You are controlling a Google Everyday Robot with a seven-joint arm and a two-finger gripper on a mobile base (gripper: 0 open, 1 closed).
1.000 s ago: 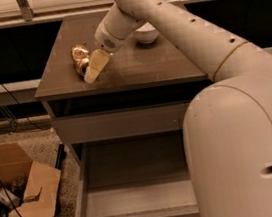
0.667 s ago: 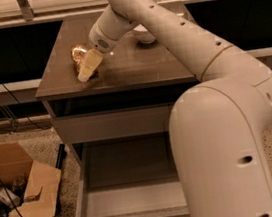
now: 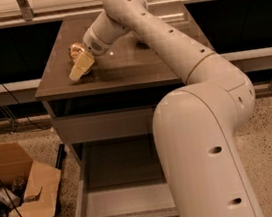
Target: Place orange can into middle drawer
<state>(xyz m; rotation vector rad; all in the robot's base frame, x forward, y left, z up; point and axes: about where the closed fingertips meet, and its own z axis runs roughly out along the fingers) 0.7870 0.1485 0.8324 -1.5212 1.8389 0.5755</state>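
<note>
Golden orange can [image 3: 75, 50] sits at the desk's [image 3: 135, 66] ten o'clock. Our hand [image 3: 81, 67] apparently touches it, though we cannot tell its grip. We should clamp squarely mid-body.

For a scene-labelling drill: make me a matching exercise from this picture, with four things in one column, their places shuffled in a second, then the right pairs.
1. orange can
2. middle drawer
3. cardboard box
4. gripper

A. on the floor, lower left of the view
B. pulled out, below the cabinet top
C. on the cabinet top, near its left edge
D. at the end of the arm, down beside the can

Pairs: 1-C, 2-B, 3-A, 4-D
</note>
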